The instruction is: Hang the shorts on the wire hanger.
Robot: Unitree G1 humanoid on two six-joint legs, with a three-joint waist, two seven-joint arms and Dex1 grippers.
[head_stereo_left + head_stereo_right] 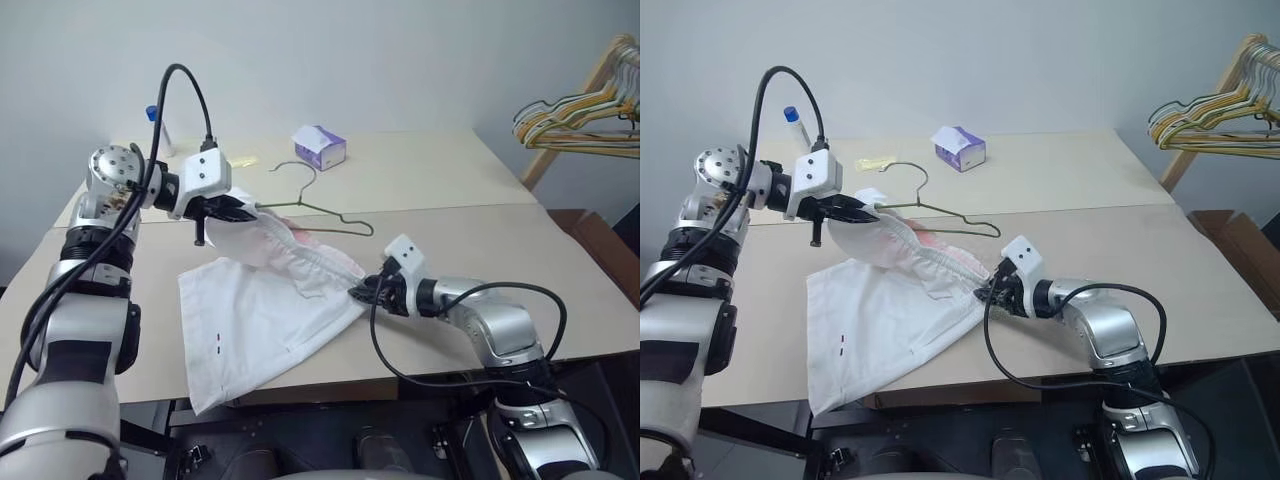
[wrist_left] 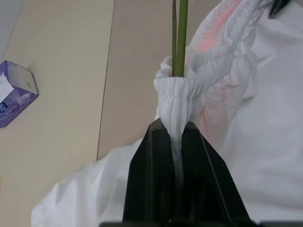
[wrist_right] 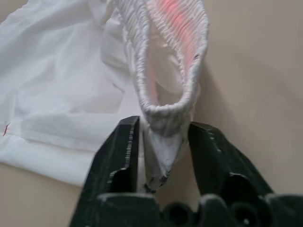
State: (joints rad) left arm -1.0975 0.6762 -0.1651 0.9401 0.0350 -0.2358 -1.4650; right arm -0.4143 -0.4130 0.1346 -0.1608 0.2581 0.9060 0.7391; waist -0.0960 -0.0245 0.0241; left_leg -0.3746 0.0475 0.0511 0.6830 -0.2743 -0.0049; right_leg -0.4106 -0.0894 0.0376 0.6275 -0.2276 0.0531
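Note:
The white shorts (image 1: 260,320) lie on the table with their gathered waistband (image 3: 175,56) lifted and stretched between my two grippers. My left gripper (image 1: 245,210) is shut on one bunched end of the waistband (image 2: 176,97), raised above the table. The wire hanger (image 1: 320,212) runs from that end toward the right, and its thin wire (image 2: 181,38) disappears into the fold of the band. My right gripper (image 1: 358,292) sits low near the table, its fingers (image 3: 120,142) closing but still apart on both sides of the waistband's other end. A faint pink patch shows inside the band.
A purple-and-white tissue box (image 1: 320,147) stands at the back of the beige table (image 1: 480,230). A bundle of coloured hangers (image 1: 580,115) hangs on a wooden rack at the far right. A small blue-capped bottle (image 1: 792,118) stands at the back left.

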